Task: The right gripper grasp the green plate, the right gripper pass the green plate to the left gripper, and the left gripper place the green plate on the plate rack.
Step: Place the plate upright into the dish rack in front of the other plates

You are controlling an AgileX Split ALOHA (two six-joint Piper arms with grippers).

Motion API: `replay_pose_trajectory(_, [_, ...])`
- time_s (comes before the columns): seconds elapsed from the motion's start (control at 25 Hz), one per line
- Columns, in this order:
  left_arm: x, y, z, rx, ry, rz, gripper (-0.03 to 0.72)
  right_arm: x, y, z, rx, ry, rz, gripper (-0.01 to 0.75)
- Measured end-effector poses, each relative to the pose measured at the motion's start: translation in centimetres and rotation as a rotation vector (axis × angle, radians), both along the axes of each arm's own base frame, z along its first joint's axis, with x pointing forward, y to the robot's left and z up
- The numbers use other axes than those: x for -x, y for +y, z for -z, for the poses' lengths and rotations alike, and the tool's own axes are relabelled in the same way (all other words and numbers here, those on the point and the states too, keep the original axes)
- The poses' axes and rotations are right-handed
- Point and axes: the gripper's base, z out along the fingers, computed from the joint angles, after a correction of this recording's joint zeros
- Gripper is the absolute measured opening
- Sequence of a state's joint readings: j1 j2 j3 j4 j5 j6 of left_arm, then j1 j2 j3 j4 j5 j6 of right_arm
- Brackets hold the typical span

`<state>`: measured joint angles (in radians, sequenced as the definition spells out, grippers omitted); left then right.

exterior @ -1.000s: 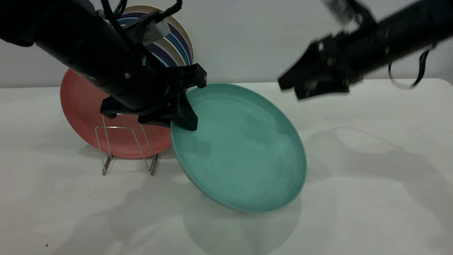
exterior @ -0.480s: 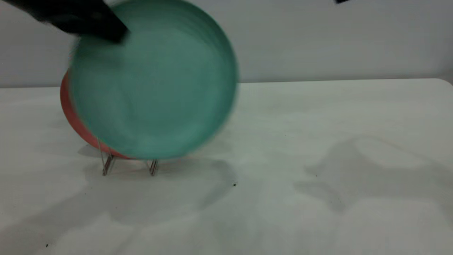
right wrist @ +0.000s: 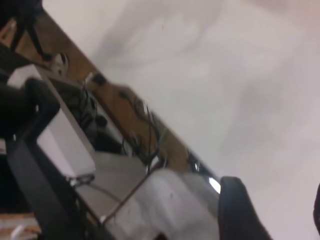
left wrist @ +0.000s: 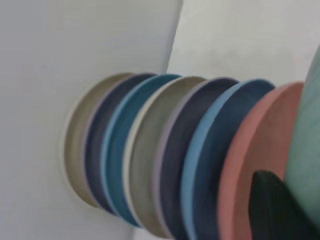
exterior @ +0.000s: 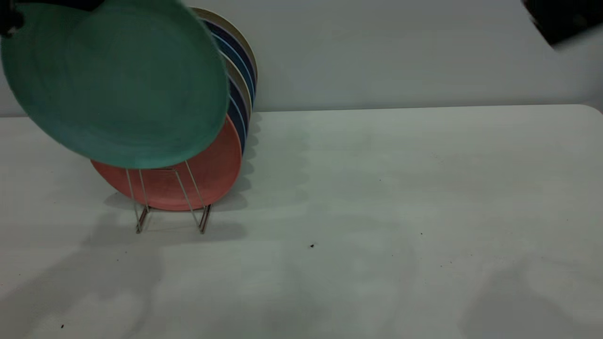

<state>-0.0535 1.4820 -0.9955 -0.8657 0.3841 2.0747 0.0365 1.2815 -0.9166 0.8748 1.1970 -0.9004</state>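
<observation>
A white bench (exterior: 377, 197) fills the lower part of the exterior view, its surface matte and lightly marked with a few small dark specks (exterior: 312, 245). Soft, blurred grey shadows (exterior: 118, 278) spread across it, most heavily at the front left and front right. Behind the bench stands a plain pale grey wall (exterior: 386, 52), meeting the bench's back edge in a straight horizontal line. The bench's far right corner (exterior: 594, 109) is rounded. The light is even and diffuse. The right wrist view shows a brown floor beyond the edge (right wrist: 125, 112) of the white surface, with tangled dark cables (right wrist: 142, 132) along it.
</observation>
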Motion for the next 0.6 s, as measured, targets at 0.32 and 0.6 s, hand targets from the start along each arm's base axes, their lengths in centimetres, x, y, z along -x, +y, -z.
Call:
replay_pose_trajectory(0.32, [-0.7,0.6,-1.5,-0.191,-0.093,0.078,0.062,7.8,-1.6,1.4,0.166,0.015,0.102,0.388])
replay_pose_trajectory(0.6, [-1.0,0.6,-0.8,-0.263,-0.079,0.119,0.062,12.5,-2.9,1.5,0.274,-0.098,0.225,0.388])
